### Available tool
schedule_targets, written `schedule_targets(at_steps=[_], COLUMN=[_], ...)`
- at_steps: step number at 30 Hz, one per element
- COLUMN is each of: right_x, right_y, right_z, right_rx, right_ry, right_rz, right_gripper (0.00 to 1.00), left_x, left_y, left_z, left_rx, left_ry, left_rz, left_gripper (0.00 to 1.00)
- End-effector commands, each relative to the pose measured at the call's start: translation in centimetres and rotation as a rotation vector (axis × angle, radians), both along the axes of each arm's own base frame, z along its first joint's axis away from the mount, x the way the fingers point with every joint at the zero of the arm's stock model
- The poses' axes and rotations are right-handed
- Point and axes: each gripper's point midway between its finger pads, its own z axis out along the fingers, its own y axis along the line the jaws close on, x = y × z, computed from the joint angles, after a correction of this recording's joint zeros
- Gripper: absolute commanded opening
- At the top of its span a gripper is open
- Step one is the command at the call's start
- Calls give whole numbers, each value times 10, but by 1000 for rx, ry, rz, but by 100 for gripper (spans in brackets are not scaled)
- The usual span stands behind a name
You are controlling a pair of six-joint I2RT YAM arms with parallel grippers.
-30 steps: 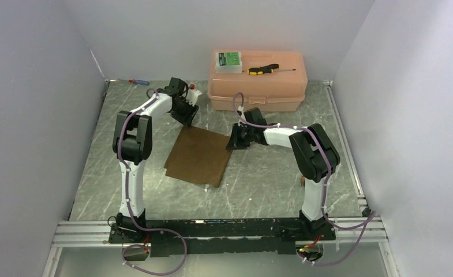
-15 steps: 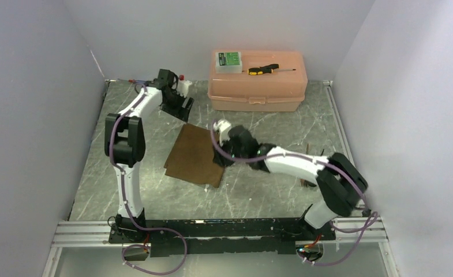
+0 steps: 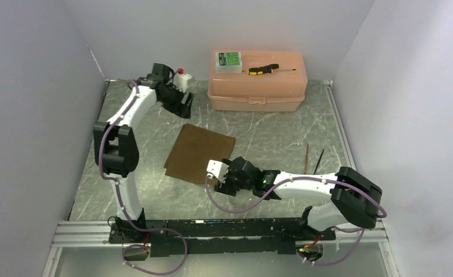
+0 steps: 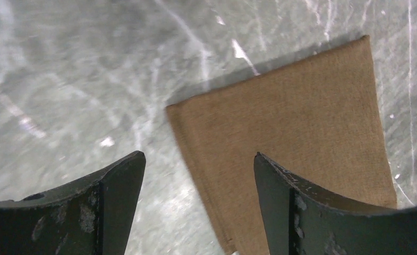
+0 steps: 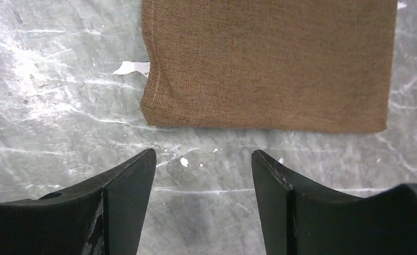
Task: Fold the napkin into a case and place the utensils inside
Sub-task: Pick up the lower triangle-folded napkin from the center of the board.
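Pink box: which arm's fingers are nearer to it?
Left. The left fingers hover left of the pink box; the right fingers are farther, at the napkin's near edge.

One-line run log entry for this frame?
napkin: flat on table | left fingers: open, empty, near napkin's far corner | right fingers: open, empty, by napkin's near edge

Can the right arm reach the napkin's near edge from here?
Probably yes: the right gripper is open and sits just short of the near edge of the napkin, with nothing lying between them.
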Motion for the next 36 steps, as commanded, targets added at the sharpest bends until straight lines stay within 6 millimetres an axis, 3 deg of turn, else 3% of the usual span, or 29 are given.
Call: schedule_targets(at_steps=[1, 5, 9, 15, 18, 24, 27, 29, 31, 36], right_x=[11, 1, 5, 17, 22, 28, 30, 31, 36, 52], right_y=[25, 35, 40, 46, 46, 46, 45, 45, 46, 44], right_z=[24, 13, 2, -12, -17, -18, -17, -16, -12, 9], right_rx=[18, -28, -54, -80, -93, -95, -81, -65, -43, 44], right_ry=[-154, -192, -222, -273, -298, -326, -319, -313, -317, -338], right_rz=[101, 188, 216, 211, 210, 195, 175, 149, 110, -32], right_gripper=[70, 70, 69, 65, 56, 50, 34, 13, 0, 0], left_x=[-13, -22, -27, -25, -18, -18, -18, -19, -17, -15], left_y=[-58, -87, -98, -102, -97, -94, -90, -88, -85, -81], left_z=[-20, -42, -60, -84, -99, -126, -135, -140, -141, -146], left_rx=[-52, -79, -71, -40, 9, 60, 101, 117, 132, 161], left_ry=[76, 120, 123, 152, 151, 191, 184, 189, 185, 179], left_rz=[-122, -205, -255, -262, -218, -197, -204, -206, -207, -210], left_gripper=[80, 77, 76, 74, 71, 69, 68, 67, 67, 67])
